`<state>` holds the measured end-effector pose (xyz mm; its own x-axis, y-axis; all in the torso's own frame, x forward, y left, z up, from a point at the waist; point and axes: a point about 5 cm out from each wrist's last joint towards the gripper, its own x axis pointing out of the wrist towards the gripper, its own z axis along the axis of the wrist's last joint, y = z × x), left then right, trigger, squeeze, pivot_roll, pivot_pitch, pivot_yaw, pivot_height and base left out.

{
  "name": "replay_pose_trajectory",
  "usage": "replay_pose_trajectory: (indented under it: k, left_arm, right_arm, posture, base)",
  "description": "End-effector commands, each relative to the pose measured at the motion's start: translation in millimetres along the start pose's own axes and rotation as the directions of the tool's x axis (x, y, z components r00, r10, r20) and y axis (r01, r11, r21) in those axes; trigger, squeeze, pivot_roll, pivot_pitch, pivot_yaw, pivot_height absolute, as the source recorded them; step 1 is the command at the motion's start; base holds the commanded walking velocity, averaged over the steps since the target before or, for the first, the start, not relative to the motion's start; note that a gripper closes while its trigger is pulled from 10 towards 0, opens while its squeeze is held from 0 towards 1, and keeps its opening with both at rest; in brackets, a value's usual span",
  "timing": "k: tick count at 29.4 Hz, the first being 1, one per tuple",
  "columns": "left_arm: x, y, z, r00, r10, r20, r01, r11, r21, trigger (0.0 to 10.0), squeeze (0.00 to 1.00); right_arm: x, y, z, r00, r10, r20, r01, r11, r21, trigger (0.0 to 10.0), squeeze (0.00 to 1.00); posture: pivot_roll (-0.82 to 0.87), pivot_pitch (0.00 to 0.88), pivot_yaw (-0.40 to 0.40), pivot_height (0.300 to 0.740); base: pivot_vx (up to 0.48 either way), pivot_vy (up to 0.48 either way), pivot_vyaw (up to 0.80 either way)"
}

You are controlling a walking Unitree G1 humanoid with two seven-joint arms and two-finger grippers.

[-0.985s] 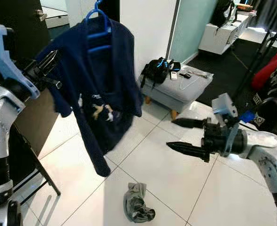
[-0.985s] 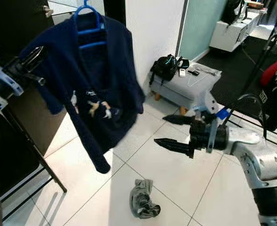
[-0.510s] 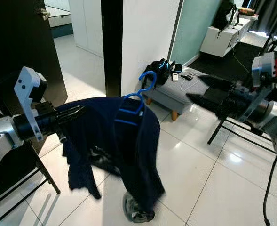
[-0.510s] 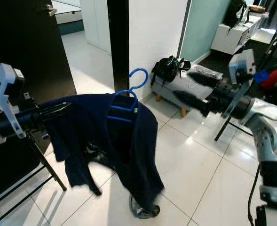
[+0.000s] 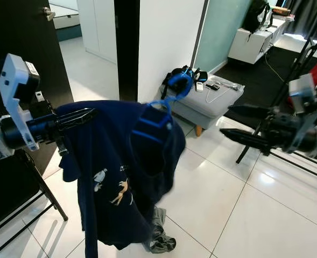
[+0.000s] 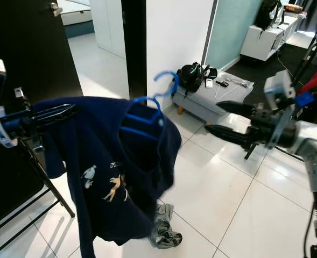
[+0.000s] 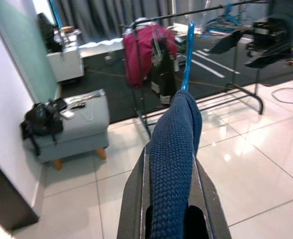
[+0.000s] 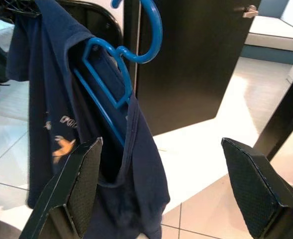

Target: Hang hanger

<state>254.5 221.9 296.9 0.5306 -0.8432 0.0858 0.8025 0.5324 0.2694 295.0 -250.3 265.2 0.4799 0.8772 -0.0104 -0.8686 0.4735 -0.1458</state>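
A blue plastic hanger point(image 5: 163, 105) carries a dark navy T-shirt point(image 5: 120, 172) with small printed figures. The hanger lies tilted, its hook point(image 5: 178, 81) pointing up and to the right. My left gripper point(image 5: 76, 118) is shut on one shoulder end of the shirt and hanger, holding it out in front at chest height. In the left wrist view the knit navy cloth point(image 7: 173, 169) is pinched between the fingers. My right gripper point(image 5: 239, 124) stands open to the right, apart from the hanger, fingers pointing at it. The right wrist view looks at the hanger point(image 8: 117, 64) between its pads.
A crumpled grey cloth point(image 5: 159, 236) lies on the white tiles below the shirt. A grey ottoman point(image 5: 209, 102) with a black bag stands by the white wall. A black rack leg point(image 5: 42, 191) is at the left. A clothes rail point(image 7: 226, 7) with garments stands across the room.
The shirt has swung and now hangs lower and fuller under the left gripper, with the hanger hook tipped further right. The right gripper has risen and points toward the hanger.
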Motion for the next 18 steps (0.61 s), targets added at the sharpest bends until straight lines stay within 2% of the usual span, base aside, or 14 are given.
replay_pose_trajectory:
  k: [1, 5, 6, 8, 11, 13, 15, 18]
  left_arm:
    - [-1.1, -4.1, 8, 0.999, -0.045, 0.007, 0.045, 0.999, 0.023, 10.0, 0.0]
    - [1.3, -6.3, 9, 0.998, -0.069, 0.004, 0.069, 0.997, 0.027, 10.0, 0.0]
    - [9.3, -10.8, 12, 0.992, -0.124, 0.006, 0.124, 0.992, 0.032, 10.0, 0.0]
    - [9.3, -10.8, 12, 0.992, -0.124, 0.006, 0.124, 0.992, 0.032, 10.0, 0.0]
    - [14.2, -13.5, 14, 0.988, -0.154, 0.011, 0.153, 0.988, 0.035, 10.0, 0.0]
    - [21.9, -17.9, 16, 0.981, -0.189, 0.03, 0.188, 0.982, 0.035, 10.0, 0.0]
    - [21.9, -17.9, 16, 0.981, -0.189, 0.03, 0.188, 0.982, 0.035, 10.0, 0.0]
    - [27.5, -22.3, 18, 0.975, -0.218, 0.048, 0.216, 0.976, 0.033, 10.0, 0.0]
  right_arm:
    - [-1.5, 3.0, 2, 0.999, 0.037, 0.012, -0.037, 0.999, 0.018, 10.0, 0.0]
    - [-0.9, 5.5, 4, 0.998, 0.064, 0.029, -0.065, 0.997, 0.032, 10.0, 0.0]
    - [3.5, 9.5, 8, 0.989, 0.109, 0.095, -0.115, 0.991, 0.061, 10.0, 0.0]
    - [3.5, 9.5, 8, 0.989, 0.109, 0.095, -0.115, 0.991, 0.061, 10.0, 0.0]
    - [6.2, 12.3, 11, 0.979, 0.144, 0.147, -0.158, 0.984, 0.088, 10.0, 0.0]
    - [16.7, 21.1, 14, 0.953, 0.218, 0.209, -0.246, 0.962, 0.122, 10.0, 0.0]
    - [16.7, 21.1, 14, 0.953, 0.218, 0.209, -0.246, 0.962, 0.122, 10.0, 0.0]
    - [27.5, 27.6, 14, 0.934, 0.266, 0.24, -0.303, 0.944, 0.132, 10.0, 0.0]
  posture:
    - [0.0, 0.0, -0.067, 0.74]
    - [0.0, 0.0, -0.065, 0.74]
    - [0.0, 0.0, -0.064, 0.74]
    - [0.0, 0.0, -0.064, 0.74]
    - [0.0, 0.0, -0.063, 0.74]
    - [0.0, 0.0, -0.063, 0.74]
    - [0.0, 0.0, -0.063, 0.74]
    - [0.0, 0.0, -0.062, 0.74]
  base:
    - [0.0, 0.0, 0.0]
    - [0.0, 0.0, 0.0]
    - [0.0, 0.0, 0.0]
    - [0.0, 0.0, 0.0]
    - [0.0, 0.0, 0.0]
    - [0.0, 0.0, 0.0]
    - [0.0, 0.0, 0.0]
    - [0.0, 0.0, 0.0]
